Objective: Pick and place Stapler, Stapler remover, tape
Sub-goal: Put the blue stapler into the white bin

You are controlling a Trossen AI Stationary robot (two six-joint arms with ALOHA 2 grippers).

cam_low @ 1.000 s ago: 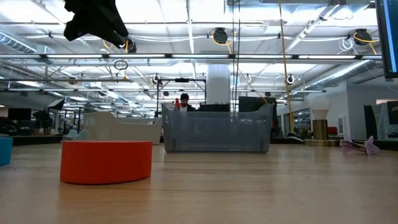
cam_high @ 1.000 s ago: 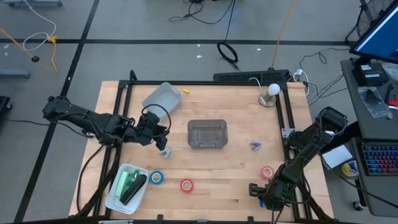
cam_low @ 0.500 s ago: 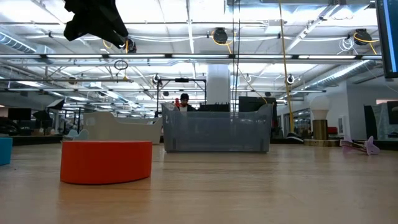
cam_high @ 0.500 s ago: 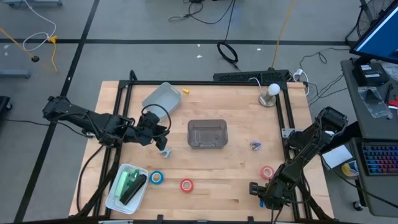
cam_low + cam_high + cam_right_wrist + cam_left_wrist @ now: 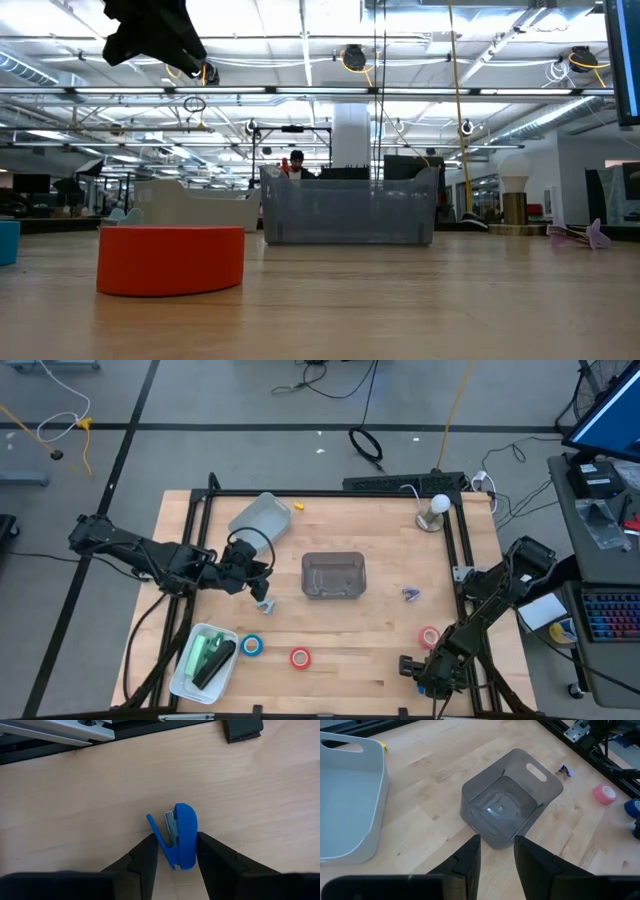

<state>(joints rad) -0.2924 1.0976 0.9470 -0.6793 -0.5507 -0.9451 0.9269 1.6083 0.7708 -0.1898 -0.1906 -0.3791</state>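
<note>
A small blue stapler (image 5: 179, 835) lies on its side on the wood near the table's near right corner. My right gripper (image 5: 177, 851) (image 5: 408, 664) is open, pointing down, one finger on either side of the stapler. My left gripper (image 5: 497, 854) (image 5: 262, 600) is open and holds nothing, hovering left of the grey bin (image 5: 333, 575) (image 5: 507, 815). A red tape roll (image 5: 300, 657) (image 5: 170, 260), a blue one (image 5: 252, 646) and a pink-red one (image 5: 429, 637) (image 5: 604, 794) lie flat on the table. The purple staple remover (image 5: 411, 594) (image 5: 582, 235) lies right of the grey bin. My right gripper comes from above with its fingers (image 5: 210, 855) lying along the two long sides of the blue stapler, at its hinge end (image 5: 175, 862). The stapler lies on the table. I cannot tell whether the fingers touch it.
A white bin (image 5: 262, 517) (image 5: 350, 805) stands upright by the far left. A white tray (image 5: 190, 678) at the near left corner holds a green stapler (image 5: 205, 652) and a black one. A lamp (image 5: 436, 510) stands at the far right. Black rails frame the table.
My right arm's elbow has sunk a little toward the table, while its gripper has stayed over the blue stapler. Nothing else has moved.
</note>
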